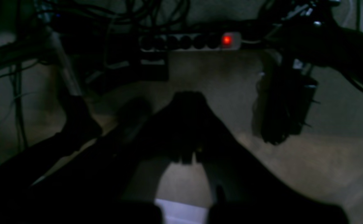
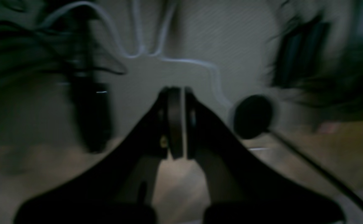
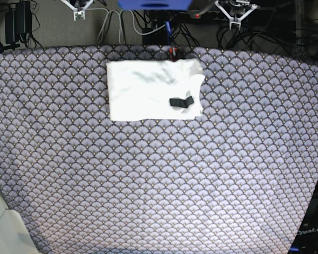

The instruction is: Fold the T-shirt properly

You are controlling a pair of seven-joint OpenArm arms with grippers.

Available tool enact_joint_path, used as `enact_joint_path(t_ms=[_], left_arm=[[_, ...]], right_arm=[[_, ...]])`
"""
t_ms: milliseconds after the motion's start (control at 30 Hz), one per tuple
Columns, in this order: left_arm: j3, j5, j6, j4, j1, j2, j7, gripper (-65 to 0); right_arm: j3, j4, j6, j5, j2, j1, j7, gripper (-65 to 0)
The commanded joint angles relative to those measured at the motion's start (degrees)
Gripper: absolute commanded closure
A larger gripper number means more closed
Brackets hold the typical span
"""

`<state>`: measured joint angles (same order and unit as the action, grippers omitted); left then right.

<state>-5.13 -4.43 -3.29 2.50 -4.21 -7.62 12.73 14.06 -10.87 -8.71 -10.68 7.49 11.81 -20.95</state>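
The T-shirt (image 3: pixel 148 90) lies folded into a white rectangle at the back middle of the patterned table. Mostly plain white cloth shows; part of the print is visible. A small black patch of print shows on its right part. Both arms are drawn back past the table's far edge, away from the shirt. In the left wrist view my left gripper (image 1: pixel 187 99) is shut and empty, pointing at a dim floor. In the right wrist view my right gripper (image 2: pixel 177 124) is shut and empty, also over the floor. The shirt shows in neither wrist view.
The table cover (image 3: pixel 159 180) has a purple scale pattern. Behind the table are cables, a power strip with a red light (image 1: pixel 226 40) and a white cable (image 2: pixel 169 59). White arm parts (image 3: pixel 234 13) show at the top edge. A pale surface (image 3: pixel 5 227) sits at the lower left.
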Motion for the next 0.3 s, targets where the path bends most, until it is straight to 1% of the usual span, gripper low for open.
enact_joint_path(t_ms=[0,67,100,133,267], left_arm=[[-0.02,0.16,-0.53,-0.09,0.12,-0.25,0.5,-0.3],[-0.02,0.16,-0.53,-0.09,0.21,-0.25,0.5,-0.3],[-0.02,0.16,-0.53,-0.09,0.21,-0.25,0.5,-0.3],[-0.02,0.16,-0.53,-0.09,0.38,-0.25,0.5,-0.3],[-0.02,0.16,-0.53,0.0,0.56,-0.25,0.5,-0.3]], right_arm=[[1.36,0.1,-3.11,-0.18,-0.06,0.1,-0.9,0.0],[3.56,0.46,-6.89,-0.18,-0.58,-0.69,-0.46,0.0],[4.44,0.46,-7.95,-0.18,-1.11,-0.69,-0.46,0.0],[5.14,0.46,-8.39,-0.18,-1.46,-0.78,-0.37,0.0],[5.32,0.46,-8.48,-0.18,-1.73,-0.78,-0.37,0.0]])
